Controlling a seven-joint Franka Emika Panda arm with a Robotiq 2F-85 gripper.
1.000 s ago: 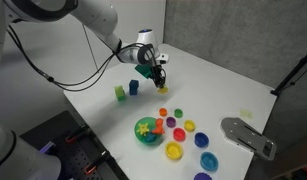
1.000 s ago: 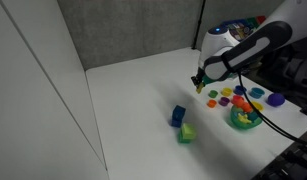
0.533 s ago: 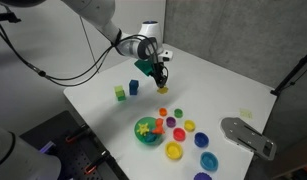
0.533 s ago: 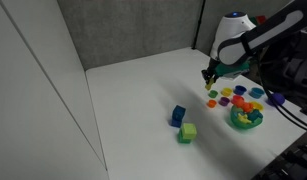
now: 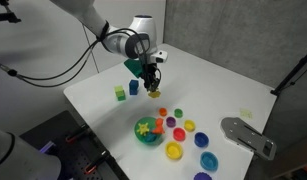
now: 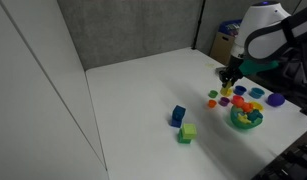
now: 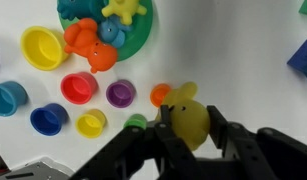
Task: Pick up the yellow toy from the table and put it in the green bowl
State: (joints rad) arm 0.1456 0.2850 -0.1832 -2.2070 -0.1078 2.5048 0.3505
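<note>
Wrist view: our pincer (image 7: 188,128) is clamped on the yellow toy (image 7: 189,115); within the last second we have carried it toward the cups (image 7: 120,94); the green bowl (image 7: 143,38) lies just beyond them, ahead of the pincer; we judge the drop is near.

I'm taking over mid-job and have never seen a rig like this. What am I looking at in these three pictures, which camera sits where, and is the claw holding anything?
The machine is a single robot arm with a two-fingered claw at its end. Two pictures come from cameras standing outside the robot, looking at the white table from different places. The third comes from a camera on the wrist, looking down past the claw. On the table are a green bowl with toys in it, several small coloured cups near it, and a blue block and green block off to one side. In the wrist view the claw's fingers are closed on the yellow toy.
</note>
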